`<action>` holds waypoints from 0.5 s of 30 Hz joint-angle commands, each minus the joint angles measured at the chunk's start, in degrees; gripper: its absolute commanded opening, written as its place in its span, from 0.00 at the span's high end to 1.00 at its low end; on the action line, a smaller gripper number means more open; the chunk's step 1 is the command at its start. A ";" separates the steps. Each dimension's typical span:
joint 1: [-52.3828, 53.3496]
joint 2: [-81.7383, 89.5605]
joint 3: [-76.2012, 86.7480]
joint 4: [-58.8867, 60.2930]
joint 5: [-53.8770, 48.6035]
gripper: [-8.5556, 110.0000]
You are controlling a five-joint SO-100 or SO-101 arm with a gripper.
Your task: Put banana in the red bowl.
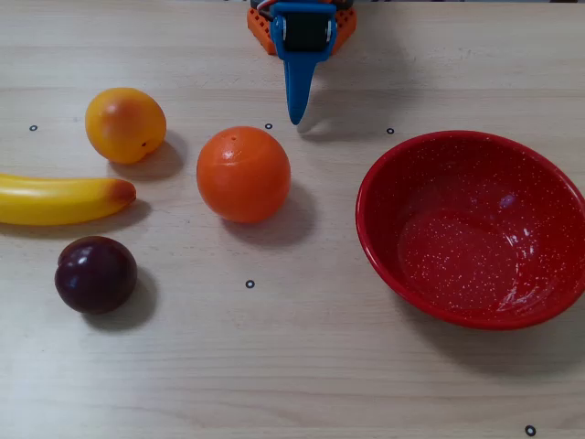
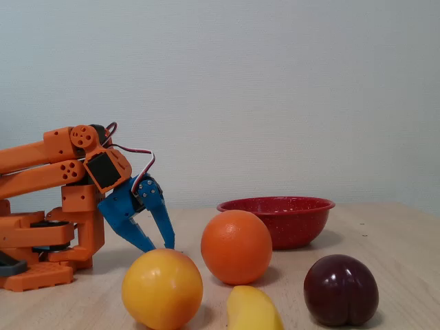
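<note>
Although asked to put the banana [image 1: 57, 199] into the red bowl [image 1: 384, 174], showed no part of that job done. Lay flat on the tabletop [image 1: 302, 366] at the far left edge of the overhead view, well apart from the bowl, reddish tip pointing toward it, other end cut off by the frame. Sat empty, that bowl, nothing but speckled red inside. Stood between banana and bowl: an orange [image 1: 243, 174], nearer the banana side. Rested just beyond the banana, away from the camera in the overhead view, a yellow-orange round fruit [image 1: 125, 124]; just on the near side, a dark plum [image 1: 95, 273].

Hung at the top middle of the overhead view, the blue pincer [image 1: 295, 117], close to the arm's orange base and left of the bowl, pointing down toward the tabletop. Seen from the side in the fixed view, appeared parted a little at the tips [image 2: 157, 246], holding nothing, touching no fruit.

Judged from this: task at its very start. Left to do: reach across to the banana past the orange, close on it, lift it, carry it over the orange to the bowl, and let go inside the rim.
</note>
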 commanded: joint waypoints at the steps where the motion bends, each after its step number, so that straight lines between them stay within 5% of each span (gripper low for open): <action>1: 0.79 0.79 -0.79 3.69 -0.26 0.93; 15: 0.97 -5.19 -8.35 2.20 -1.23 0.93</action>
